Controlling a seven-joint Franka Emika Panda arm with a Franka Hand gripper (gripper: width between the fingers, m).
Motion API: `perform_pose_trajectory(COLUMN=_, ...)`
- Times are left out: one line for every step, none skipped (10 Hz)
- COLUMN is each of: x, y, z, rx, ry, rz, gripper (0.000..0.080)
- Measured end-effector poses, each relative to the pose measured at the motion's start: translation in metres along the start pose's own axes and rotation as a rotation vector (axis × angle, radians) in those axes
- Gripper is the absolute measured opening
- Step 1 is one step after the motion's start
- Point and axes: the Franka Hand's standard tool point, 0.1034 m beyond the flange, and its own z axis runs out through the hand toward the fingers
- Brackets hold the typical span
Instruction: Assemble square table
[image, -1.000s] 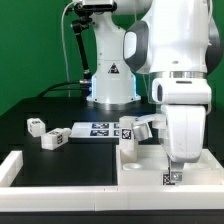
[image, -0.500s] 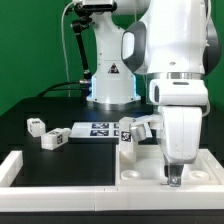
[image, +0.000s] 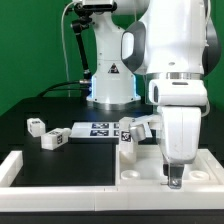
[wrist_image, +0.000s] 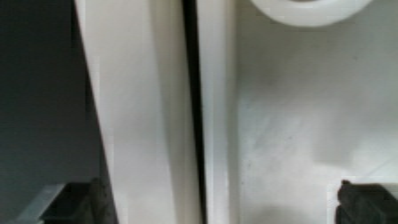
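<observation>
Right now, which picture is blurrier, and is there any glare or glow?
Wrist view: blurrier, the white square table fills most of it, soft-edged, the fingertips mere dark smudges. Exterior view: sharper, evenly lit, no harsh glare, only a bluish glow at the robot base.

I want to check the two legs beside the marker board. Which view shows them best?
The exterior view: the farther leg and the nearer leg lie on the black table, on the exterior view's left of the marker board. The wrist view shows neither, only white plastic close up.
</observation>
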Motion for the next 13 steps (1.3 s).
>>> perform_pose_trajectory(x=0.000, y=0.000, z=0.000, rx=0.000, ry=0.000, rz=0.000, gripper=0.0649)
perform_pose_trajectory(x=-0.001, y=0.001, z=-0.001, rx=-0.001, ry=-0.001, rz=0.000, gripper=0.0649)
perform_pose_trajectory(x=-0.013, y=0.004, z=-0.015, rx=0.000, ry=-0.012, rz=0.008, gripper=0.0649)
perform_pose_trajectory(x=-0.035, y=0.005, z=-0.042, rx=0.019, ry=-0.037, rz=0.021, gripper=0.0649)
perform_pose_trajectory(x=-0.055, y=0.009, z=-0.066, rx=0.023, ry=-0.054, rz=0.033, gripper=0.0649)
perform_pose_trajectory(x=-0.071, y=0.018, z=-0.088, rx=0.016, ry=-0.067, rz=0.068, gripper=0.0649)
perform_pose_trajectory(x=-0.068, y=0.015, z=-0.085, rx=0.008, ry=-0.061, rz=0.113, gripper=0.0649)
perform_pose_trajectory(x=-0.066, y=0.011, z=-0.078, rx=0.022, ry=-0.063, rz=0.103, gripper=0.0649)
perform_pose_trajectory(x=-0.067, y=0.012, z=-0.079, rx=0.020, ry=-0.061, rz=0.145, gripper=0.0649)
perform_pose_trajectory(x=-0.066, y=0.011, z=-0.078, rx=0.018, ry=-0.062, rz=0.235, gripper=0.0649)
perform_pose_trajectory(x=-0.065, y=0.010, z=-0.075, rx=0.008, ry=-0.057, rz=0.293, gripper=0.0649)
perform_pose_trajectory(x=-0.062, y=-0.013, z=-0.060, rx=-0.016, ry=-0.035, rz=0.379, gripper=0.0649)
perform_pose_trajectory(x=-0.077, y=-0.036, z=-0.057, rx=0.015, ry=-0.055, rz=0.405, gripper=0.0649)
